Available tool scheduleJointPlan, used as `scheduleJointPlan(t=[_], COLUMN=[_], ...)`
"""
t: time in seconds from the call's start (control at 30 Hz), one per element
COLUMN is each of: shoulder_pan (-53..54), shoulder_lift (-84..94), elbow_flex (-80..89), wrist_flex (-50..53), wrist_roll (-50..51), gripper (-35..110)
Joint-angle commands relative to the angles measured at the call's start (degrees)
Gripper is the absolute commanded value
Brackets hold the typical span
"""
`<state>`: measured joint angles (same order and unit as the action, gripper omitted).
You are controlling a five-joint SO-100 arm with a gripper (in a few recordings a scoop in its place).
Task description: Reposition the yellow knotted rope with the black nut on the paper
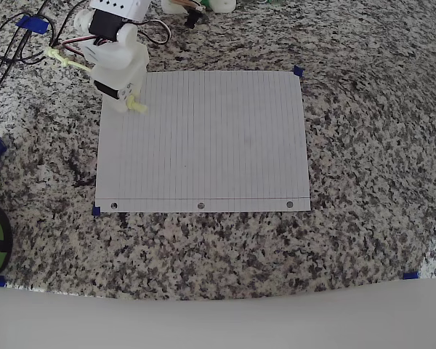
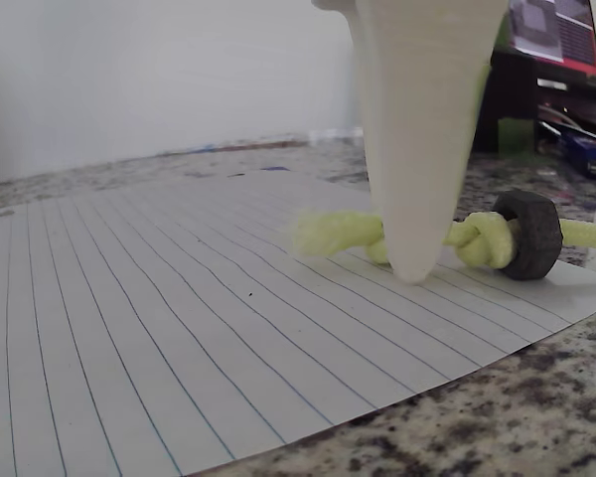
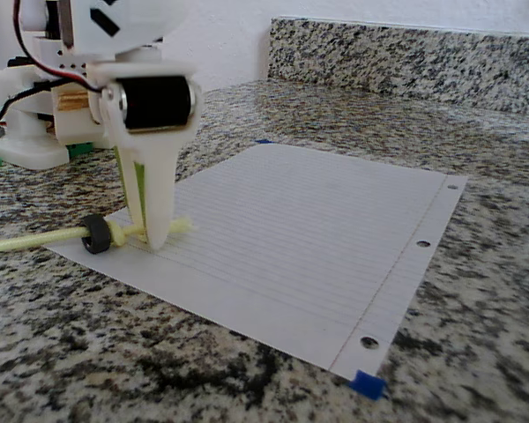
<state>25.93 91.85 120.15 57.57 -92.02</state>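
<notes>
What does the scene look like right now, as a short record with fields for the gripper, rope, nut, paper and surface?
gripper: white gripper, tips down at the paper's corner, closed on the rope
rope: yellow knotted rope, frayed end on the paper, the rest trailing off the edge
nut: black nut threaded on the rope beside a knot, at the paper's edge
paper: white lined paper, flat, three punched holes, blue tape at corners
surface: speckled granite countertop

Bright, even light, faint shadows; wrist view blurs close up.
</notes>
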Motion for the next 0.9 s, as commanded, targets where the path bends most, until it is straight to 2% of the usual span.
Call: scheduleJointPlan(t=[0.0, 0.2, 0.23, 0.33, 0.63, 0.87], shoulder_pan=[-0.97, -1.41, -1.49, -1.49, -0.62, 0.35], shoulder_lift=[0.18, -0.09, -0.09, -0.09, 1.93, 13.54], elbow_flex=[-1.49, -1.49, -1.49, -1.49, -1.41, -1.23], wrist_flex=[-0.88, -1.23, -1.32, -1.41, -2.2, -1.76], wrist_roll=[-0.35, -0.35, -0.35, -0.35, -0.35, -4.13], gripper=[33, 32, 28, 0, 0, 0])
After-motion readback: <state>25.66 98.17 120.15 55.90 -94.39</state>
